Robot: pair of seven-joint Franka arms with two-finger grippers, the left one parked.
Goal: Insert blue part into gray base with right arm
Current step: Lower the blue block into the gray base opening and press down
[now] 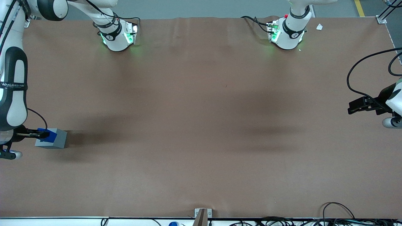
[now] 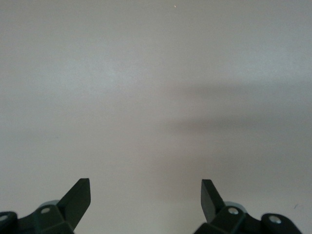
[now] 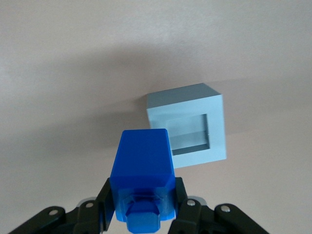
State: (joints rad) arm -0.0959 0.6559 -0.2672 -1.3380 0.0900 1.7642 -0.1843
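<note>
Brown covering stretches over the whole worktop [image 1: 201,125], smooth apart from a few soft shadows. From where I stand the right arm [image 1: 12,91] is the biggest thing over it, white with black bands, hanging at the working arm's end of the worktop with its wrist turned toward the blocks.

Next in size is the gray base [image 1: 51,138], a pale cube resting flat on the worktop at that same end, roughly midway between the near edge and the arm mounts. In the right wrist view the gray base [image 3: 187,126] shows its square socket open, with nothing seated in it.

Black and compact, the gripper [image 1: 39,134] sits just above the edge of the base, its two fingers [image 3: 187,207] pressed against opposite sides of the blue part [image 1: 50,134], pinching it.

Smallest is that blue part [image 3: 143,170] itself, bright blue, held clear of the worktop; it hangs over the rim of the base, beside the socket rather than in it.
</note>
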